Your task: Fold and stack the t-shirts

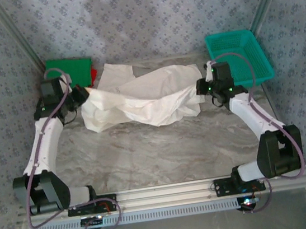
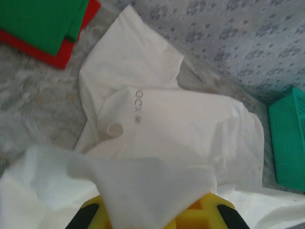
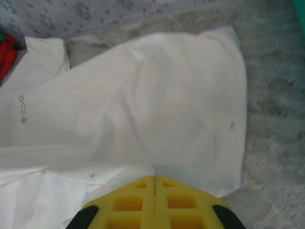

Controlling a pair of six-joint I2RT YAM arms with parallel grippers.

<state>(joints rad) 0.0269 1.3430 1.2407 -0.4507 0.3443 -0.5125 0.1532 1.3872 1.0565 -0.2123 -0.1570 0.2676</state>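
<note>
Left pincer clamps one end of the off-white t-shirt; right pincer, closed, pinches the opposite end above the counter.

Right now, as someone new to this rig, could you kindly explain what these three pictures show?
Two robot arms are bolted at the table's near edge. One picture looks down from above; the other two come from wrist cameras, yellow fingers at the bottom. A wrinkled off-white t-shirt lies mid-table, a folded green t-shirt on a red t-shirt back left, a teal basket back right. The left gripper and the right gripper are each shut on the off-white t-shirt.
</note>
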